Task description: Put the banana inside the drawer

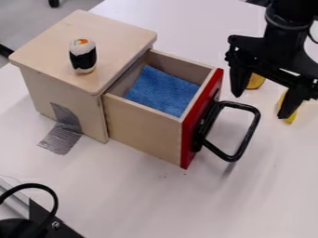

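At the upper right, my black gripper (264, 99) hangs over the white table, open, its two fingertips well apart. A yellow piece (292, 114), which looks like the banana, lies on the table behind the right fingertip, mostly hidden by it. The wooden drawer (144, 128) is pulled out of its box toward the right and has a red front with a black handle. Inside it lies a blue cloth (162, 90). The gripper is to the right of the drawer, beyond the handle.
An orange-yellow object (256, 81) shows beside the left finger. On top of the wooden box (118, 30) stands a sushi-like toy (83, 56). Grey tape (61, 138) joins the box to the table. The drawer's black handle (247, 139) juts out to the right. Black equipment with a cable occupies the lower left corner.
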`<state>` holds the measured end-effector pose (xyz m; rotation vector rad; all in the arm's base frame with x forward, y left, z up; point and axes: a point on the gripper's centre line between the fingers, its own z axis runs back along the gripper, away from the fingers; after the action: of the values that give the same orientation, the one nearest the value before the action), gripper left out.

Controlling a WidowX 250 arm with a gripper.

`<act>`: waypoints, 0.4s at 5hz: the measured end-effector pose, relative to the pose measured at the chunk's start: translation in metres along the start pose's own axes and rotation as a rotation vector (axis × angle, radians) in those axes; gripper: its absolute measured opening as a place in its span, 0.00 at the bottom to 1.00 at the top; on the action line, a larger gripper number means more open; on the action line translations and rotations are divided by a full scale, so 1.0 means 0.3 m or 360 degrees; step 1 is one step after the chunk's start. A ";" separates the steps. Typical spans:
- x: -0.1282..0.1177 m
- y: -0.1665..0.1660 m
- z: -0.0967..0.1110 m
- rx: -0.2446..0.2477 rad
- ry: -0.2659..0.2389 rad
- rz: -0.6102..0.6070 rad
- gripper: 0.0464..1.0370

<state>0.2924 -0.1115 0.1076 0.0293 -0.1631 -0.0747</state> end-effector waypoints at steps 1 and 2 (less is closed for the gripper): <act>-0.015 0.002 -0.034 0.0015 0.0057 0.0000 0.96; 0.047 -0.003 -0.063 0.0007 0.0060 0.0012 0.96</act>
<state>0.3093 -0.1130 0.0912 0.0344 -0.1254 -0.0661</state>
